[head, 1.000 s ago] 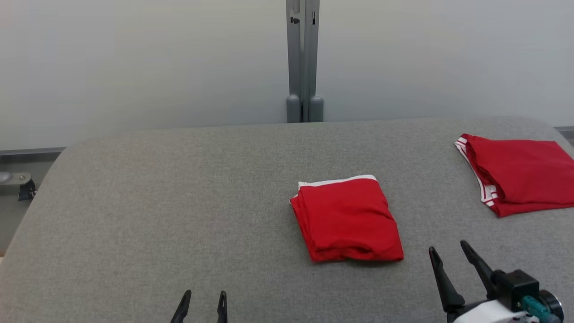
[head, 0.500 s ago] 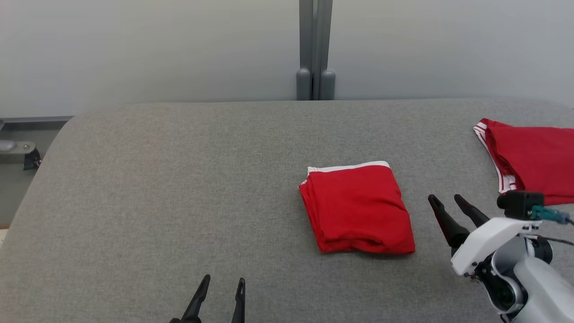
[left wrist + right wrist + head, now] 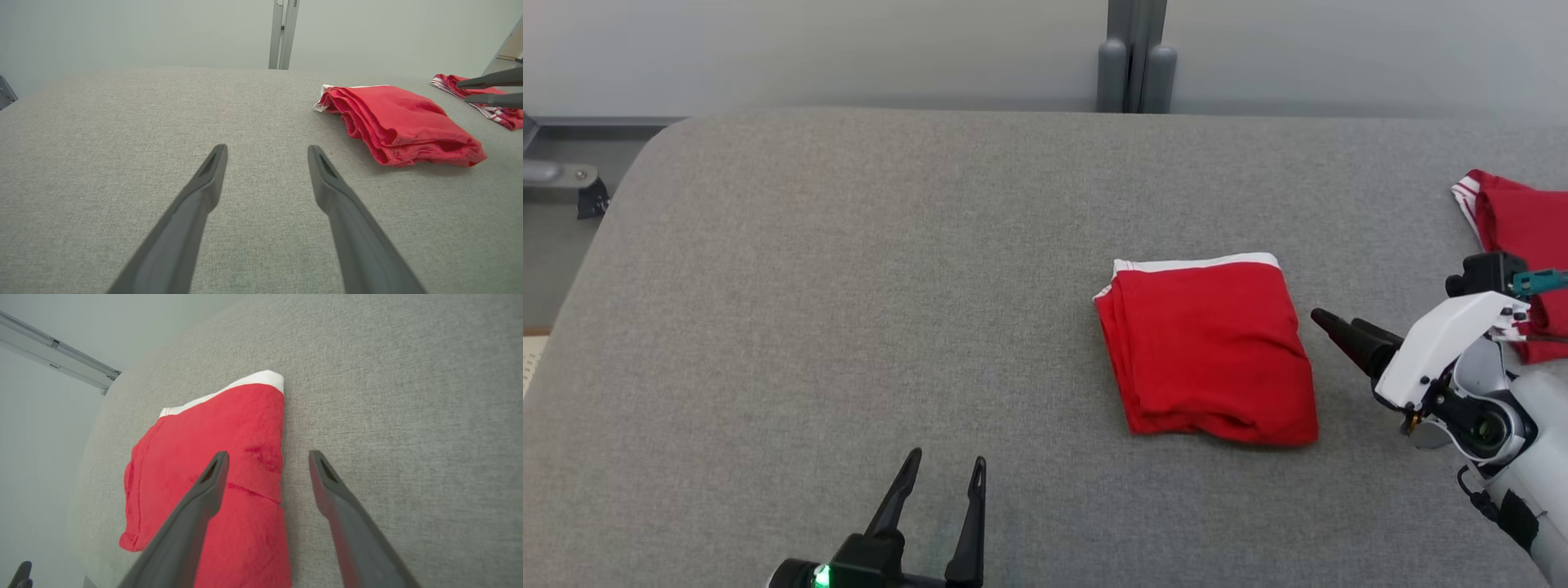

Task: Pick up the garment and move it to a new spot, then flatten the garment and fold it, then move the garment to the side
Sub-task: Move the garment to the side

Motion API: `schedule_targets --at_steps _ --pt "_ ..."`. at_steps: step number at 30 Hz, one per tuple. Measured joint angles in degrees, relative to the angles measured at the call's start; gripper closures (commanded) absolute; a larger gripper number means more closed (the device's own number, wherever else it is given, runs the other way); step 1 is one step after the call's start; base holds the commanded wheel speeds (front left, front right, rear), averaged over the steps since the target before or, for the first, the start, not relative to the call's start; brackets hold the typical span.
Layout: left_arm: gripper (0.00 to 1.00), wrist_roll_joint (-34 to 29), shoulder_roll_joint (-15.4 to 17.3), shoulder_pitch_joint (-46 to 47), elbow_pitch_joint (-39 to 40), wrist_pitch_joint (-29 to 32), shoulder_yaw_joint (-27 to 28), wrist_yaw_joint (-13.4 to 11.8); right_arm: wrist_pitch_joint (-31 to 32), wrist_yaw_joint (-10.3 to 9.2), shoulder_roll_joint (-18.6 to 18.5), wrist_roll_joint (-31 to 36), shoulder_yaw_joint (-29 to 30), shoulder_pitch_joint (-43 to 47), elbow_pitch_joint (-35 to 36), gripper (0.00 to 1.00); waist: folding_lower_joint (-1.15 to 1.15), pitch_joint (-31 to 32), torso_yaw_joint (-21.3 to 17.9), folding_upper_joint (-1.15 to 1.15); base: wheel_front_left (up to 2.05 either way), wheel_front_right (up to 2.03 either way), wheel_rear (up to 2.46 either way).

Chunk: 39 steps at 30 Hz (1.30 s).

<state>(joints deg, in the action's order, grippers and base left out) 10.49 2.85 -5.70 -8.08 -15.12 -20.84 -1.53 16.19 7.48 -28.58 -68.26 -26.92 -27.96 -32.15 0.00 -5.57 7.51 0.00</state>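
A folded red garment [image 3: 1209,351] lay on the grey fabric-covered tabletop [image 3: 849,286], right of the middle and about midway between the far and near edges. It formed a rough rectangle. A white band ran along its far edge, and the stacked layers showed along its left edge and its near edge. The left wrist view showed the same bundle [image 3: 400,126] as a low, slightly rumpled stack, thickest at its near edge.

The right gripper [image 3: 1334,318] was just beside the garment's right edge, with its dark fingers pointing left towards the cloth. Its claw was spread wide and held nothing. In the right wrist view [image 3: 268,454] one finger lay over the red cloth and the other over bare grey fabric, so the garment's edge ran between them. Whether the fingers touched the cloth could not be told.

The left gripper [image 3: 947,457] sat near the tabletop's near edge, left of the garment and well apart from it. Its fingers pointed towards the far edge, and its claw too was spread and empty [image 3: 266,148].

A second red garment [image 3: 1515,229] with white striped trim lay at the right edge, partly behind the right arm's white wrist. A grey post [image 3: 1135,65] stood behind the far edge against a pale wall.
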Motion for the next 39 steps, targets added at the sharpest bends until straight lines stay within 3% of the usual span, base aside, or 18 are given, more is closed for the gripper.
schedule_targets --at_steps 6,7,11,15,26,39 --pt "0.0 0.14 0.0 2.61 -0.05 0.0 -1.15 -0.6 1.02 0.0 0.27 -2.25 -3.19 -2.96 -2.37 0.0 0.0 -3.77 0.67 0.0 0.0 0.0 0.0" --pt "0.0 0.14 0.0 2.94 -0.05 0.0 -1.29 -0.79 1.45 0.0 0.48 -2.56 -3.9 -3.05 -2.68 0.25 0.0 -4.34 0.74 0.0 0.0 0.0 0.0" --pt "0.0 0.47 0.0 3.87 -0.08 0.0 -1.67 -1.13 2.23 0.0 0.75 -3.91 -6.52 -3.39 -2.64 1.0 0.0 -6.06 0.84 0.0 0.0 0.0 0.0" --pt "0.0 0.48 0.01 4.35 -0.01 0.0 -2.4 -1.23 -1.97 0.07 -2.2 -0.52 -9.11 -4.39 -2.64 1.0 0.0 -7.02 0.34 0.0 0.0 0.0 0.0" --pt "0.0 -0.98 -0.02 6.89 2.46 0.0 -3.36 -1.21 -13.52 0.04 -18.87 16.13 -15.41 -14.82 -1.19 1.0 0.0 -10.6 -3.88 0.0 0.0 0.0 0.0" --pt "0.0 -4.63 -0.04 10.72 1.99 0.0 -2.13 1.02 -17.93 0.05 -26.21 21.25 -16.34 -25.82 -6.33 1.0 0.0 -18.13 -9.26 0.0 0.0 0.0 0.0"
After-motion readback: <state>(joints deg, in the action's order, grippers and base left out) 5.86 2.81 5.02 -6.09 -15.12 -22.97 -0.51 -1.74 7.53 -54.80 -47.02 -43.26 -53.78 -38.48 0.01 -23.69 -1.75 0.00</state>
